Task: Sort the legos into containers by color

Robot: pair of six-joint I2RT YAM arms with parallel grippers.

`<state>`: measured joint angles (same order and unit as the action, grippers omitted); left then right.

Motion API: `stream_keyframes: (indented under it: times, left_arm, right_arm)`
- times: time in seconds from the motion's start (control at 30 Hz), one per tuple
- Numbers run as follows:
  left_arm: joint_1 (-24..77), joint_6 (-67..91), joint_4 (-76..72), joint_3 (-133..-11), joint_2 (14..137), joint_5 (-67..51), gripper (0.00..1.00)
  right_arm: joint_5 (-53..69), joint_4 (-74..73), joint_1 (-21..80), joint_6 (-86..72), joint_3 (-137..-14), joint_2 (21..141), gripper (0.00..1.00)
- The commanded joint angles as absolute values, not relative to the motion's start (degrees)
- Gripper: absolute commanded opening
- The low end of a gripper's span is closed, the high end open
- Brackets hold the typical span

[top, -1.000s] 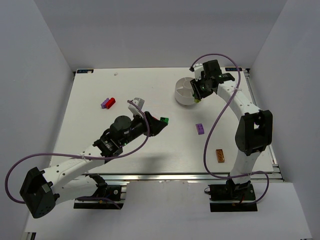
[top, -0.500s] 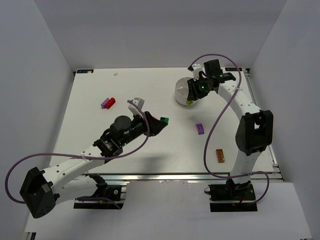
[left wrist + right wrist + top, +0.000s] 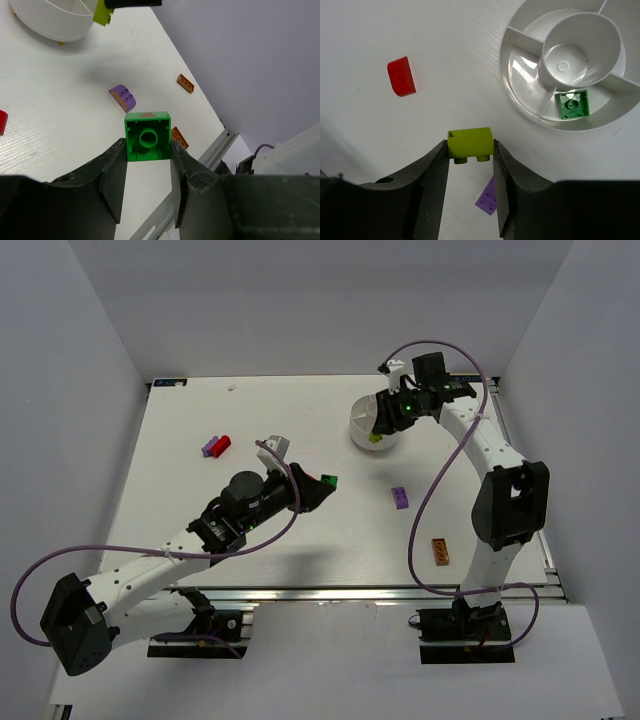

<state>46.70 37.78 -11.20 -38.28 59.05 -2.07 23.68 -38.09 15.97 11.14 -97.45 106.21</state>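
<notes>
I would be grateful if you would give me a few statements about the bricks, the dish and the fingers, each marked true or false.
1. The left fingers clamp a green brick. True.
2. The right fingers hold nothing. False: they clamp a yellow-green brick.
3. A second green brick lies in a wedge compartment of the white dish. True.
4. The centre well holds a red brick. False: the well holds nothing, and the red brick lies on the table.
5. An orange brick lies on the table. True.
</notes>
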Motion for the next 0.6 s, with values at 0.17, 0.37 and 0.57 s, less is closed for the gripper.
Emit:
stream_keyframes:
  times: [0.17,0.37,0.57]
  left_arm:
    - [46.58,37.88,-12.65,-39.29,59.24,-2.2,0.0]
    - [46.5,38.58,-13.18,-39.55,61.08,-4.04,0.0]
    - [46.49,37.18,-11.52,-42.62,63.46,-4.66,0.0]
  right_arm:
    - [37.26,-41.04,7.05,19.24,-108.79,106.87,0.0]
    - [38.23,-32.89,2.37,20.12,-107.68,106.88,0.0]
    - [42.88,-21.89,2.11,26.97,-104.41,109.41,0.0]
